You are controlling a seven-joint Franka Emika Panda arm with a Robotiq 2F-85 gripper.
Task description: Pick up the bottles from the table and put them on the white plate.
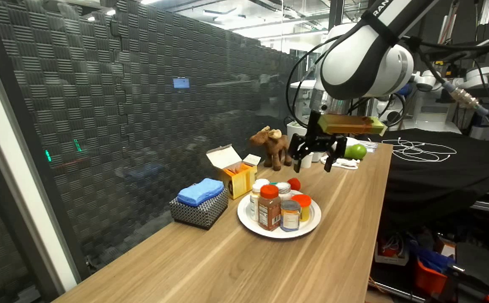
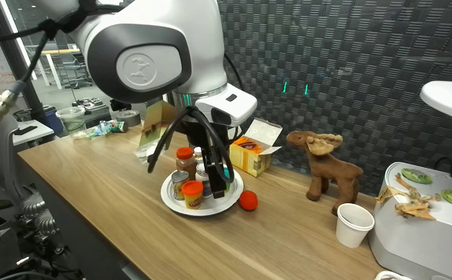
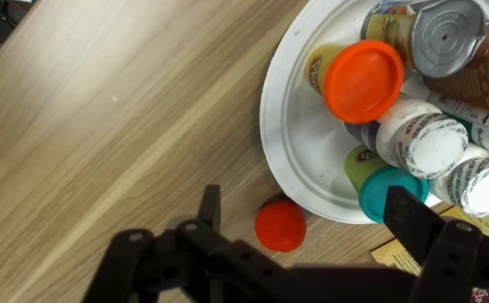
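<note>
The bottles stand grouped on the white plate [image 1: 244,219]: an amber-brown bottle [image 1: 269,212] with a red cap and whitish bottles [image 1: 254,204] with white caps. A grey-topped can [image 1: 290,216], an orange-lidded tub [image 2: 193,194] and a teal-lidded tub [image 3: 389,189] share the plate. My gripper [image 1: 312,169] hangs open above the table [image 1: 236,269], past the plate in that exterior view, holding nothing. In the wrist view its fingers stand wide apart, with one fingertip covering part of the teal lid. A red ball [image 3: 281,226] appears between them, lower down on the wood beside the plate.
An open yellow carton [image 1: 240,181] and a patterned box [image 1: 200,210] with a blue cloth [image 1: 200,191] stand along the dark wall. A brown toy moose [image 2: 331,171], paper cups [image 2: 352,225] and a white appliance [image 2: 424,233] line the same side. Green fruit [image 1: 356,151] lies farther off.
</note>
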